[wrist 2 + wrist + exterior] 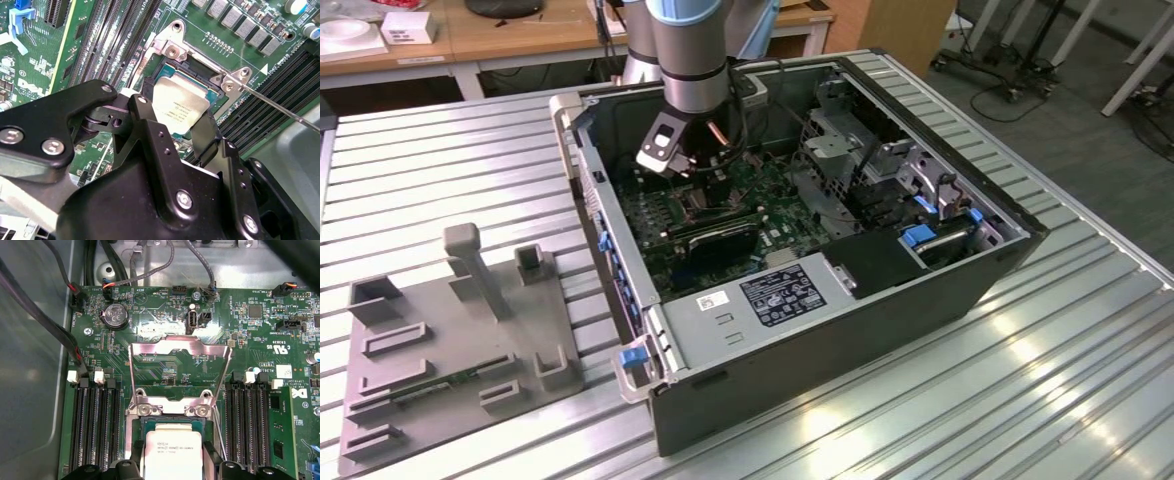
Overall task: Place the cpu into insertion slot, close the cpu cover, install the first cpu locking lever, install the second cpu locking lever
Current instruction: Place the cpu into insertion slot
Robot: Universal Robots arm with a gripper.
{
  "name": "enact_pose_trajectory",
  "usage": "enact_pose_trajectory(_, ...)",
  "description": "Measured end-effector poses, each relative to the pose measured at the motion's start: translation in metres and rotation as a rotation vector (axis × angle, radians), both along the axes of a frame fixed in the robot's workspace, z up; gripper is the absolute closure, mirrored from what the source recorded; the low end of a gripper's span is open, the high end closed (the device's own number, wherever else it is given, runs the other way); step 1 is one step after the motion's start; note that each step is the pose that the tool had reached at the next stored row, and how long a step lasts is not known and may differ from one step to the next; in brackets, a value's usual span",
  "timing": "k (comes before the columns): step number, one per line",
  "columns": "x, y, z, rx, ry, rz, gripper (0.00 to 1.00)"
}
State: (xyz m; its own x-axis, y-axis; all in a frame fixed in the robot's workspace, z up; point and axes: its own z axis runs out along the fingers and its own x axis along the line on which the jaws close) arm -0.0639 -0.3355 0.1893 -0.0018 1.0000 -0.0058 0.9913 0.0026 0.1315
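Right now the gripper (pixel 176 122) is clenching the cpu (pixel 181 105) by two opposite edges, with a black finger (pixel 148 122) pressing on either side. It is holding the chip directly over the insertion slot (pixel 192 70); whether the chip is touching the slot's bed I cannot tell. In the first wrist view the cpu cover (pixel 180 341) is standing flipped open at the slot's hinge edge, its square window showing the green motherboard (pixel 165 370) behind. A thin locking lever (pixel 275 102) is sticking out from one corner of the slot, across the black memory slots (pixel 290 75) beside it. In the exterior view the arm is reaching down into the open computer case (pixel 854 330), above the slot.
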Motion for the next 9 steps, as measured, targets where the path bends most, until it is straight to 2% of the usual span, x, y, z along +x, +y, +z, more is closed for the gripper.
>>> enact_pose_trajectory(5,0.0002,0.0001,-0.0005,0.0010,-0.0010,0.000,0.45)
enact_pose_trajectory(6,0.0002,0.0001,-0.0005,0.0010,-0.0008,0.000,0.40)
enact_pose_trajectory(9,0.0002,0.0002,-0.0004,0.0005,-0.0003,0.000,0.40)
